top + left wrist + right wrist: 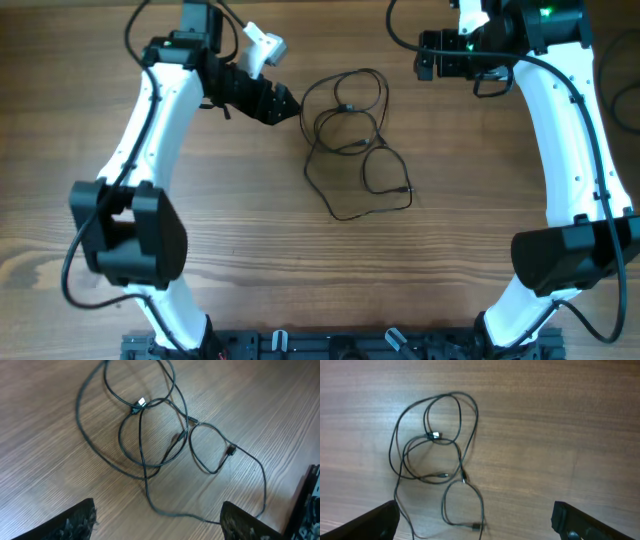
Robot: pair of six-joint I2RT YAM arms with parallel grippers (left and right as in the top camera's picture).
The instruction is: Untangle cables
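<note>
Overhead view: 2 robot arms reached over a wooden table (pixel 200 250). The cables (pixel 352 142), thin black wires in loose overlapping loops, lay flat near the middle of the far half of the table. The tangle's long axis ran from the far edge toward the near right. The left gripper (pixel 288 106) pointed right at the tangle's far left loop, its tip well above the table. There was no contact. The right gripper (pixel 424 56) sat to the far right, well apart from the wires, so the left arm was the nearer.

Left wrist view: both fingers (pixel 80 522) stood wide apart at the bottom corners and gripped nothing. The cables (pixel 143 455) spread ahead of them on the wood. 1 low strand crossed the gap between the fingertips, and a small plug (pixel 141 401) lay farther ahead.

Right wrist view: the right gripper's fingers (pixel 375 522) were spread fully and empty. The cables (pixel 461 467) lay ahead and to the left of centre, with the lowest loop reaching down between the fingertips in the picture, though the overhead view showed a clear gap.
</note>
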